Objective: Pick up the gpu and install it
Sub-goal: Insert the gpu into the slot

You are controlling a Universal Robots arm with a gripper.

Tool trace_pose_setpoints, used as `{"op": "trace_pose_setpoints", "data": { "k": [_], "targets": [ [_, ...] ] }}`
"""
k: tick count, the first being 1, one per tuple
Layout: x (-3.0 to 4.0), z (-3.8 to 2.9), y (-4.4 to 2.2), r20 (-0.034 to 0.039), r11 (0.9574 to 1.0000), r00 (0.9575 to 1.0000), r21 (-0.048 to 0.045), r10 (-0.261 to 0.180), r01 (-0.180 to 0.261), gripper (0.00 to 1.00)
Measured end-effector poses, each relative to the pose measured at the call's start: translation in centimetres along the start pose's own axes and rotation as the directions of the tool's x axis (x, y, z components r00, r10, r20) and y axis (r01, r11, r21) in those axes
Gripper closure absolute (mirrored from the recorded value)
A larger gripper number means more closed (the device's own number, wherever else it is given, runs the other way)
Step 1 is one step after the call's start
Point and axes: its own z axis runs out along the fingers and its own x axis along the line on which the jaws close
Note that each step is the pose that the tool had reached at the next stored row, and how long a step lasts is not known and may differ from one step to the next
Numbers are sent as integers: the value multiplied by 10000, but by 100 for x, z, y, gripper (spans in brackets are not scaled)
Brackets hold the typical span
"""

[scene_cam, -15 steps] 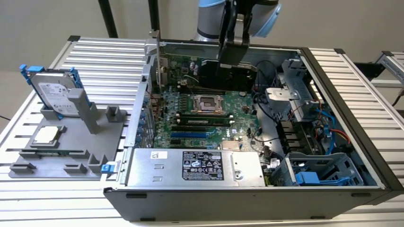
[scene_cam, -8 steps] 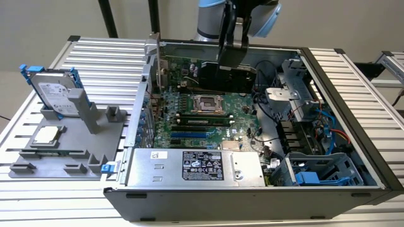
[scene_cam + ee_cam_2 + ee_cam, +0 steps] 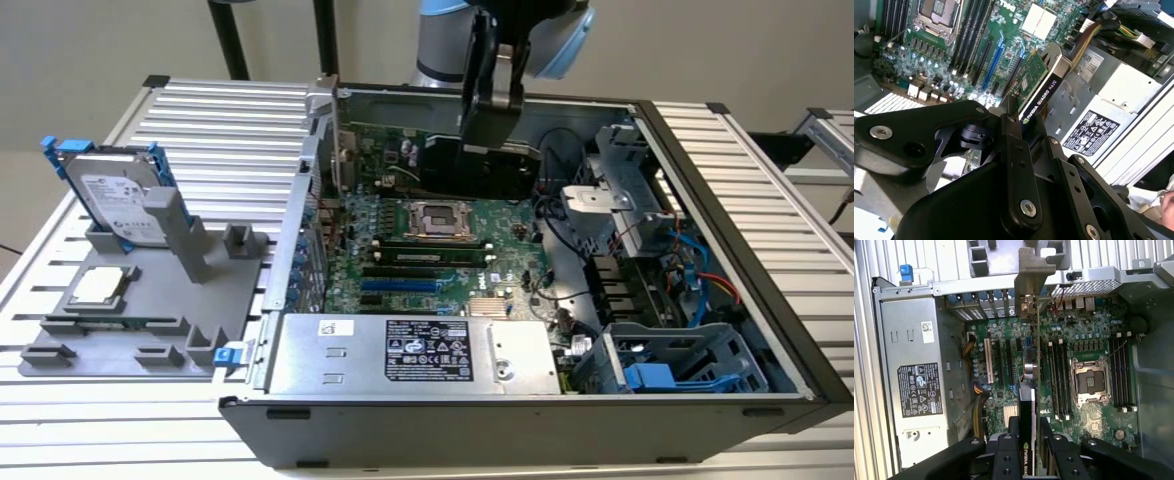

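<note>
Over the motherboard [image 3: 441, 250], fingers [image 3: 1013, 131] clamp the gpu [image 3: 1038, 86], covering its gripped end.

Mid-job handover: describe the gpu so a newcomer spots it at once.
Find the open computer case and its green motherboard. Above the board, clamped in the end effector, is the gpu. It alone is a thin card seen edge-on, green one side, black the other, with a silver end bracket.
</note>
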Motion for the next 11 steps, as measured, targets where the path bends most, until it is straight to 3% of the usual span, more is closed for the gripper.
{"op": "trace_pose_setpoints", "data": {
  "k": [11],
  "targets": [
    [-21,78,-71,-29,10000,10000,4,0,0,100]
  ]
}}
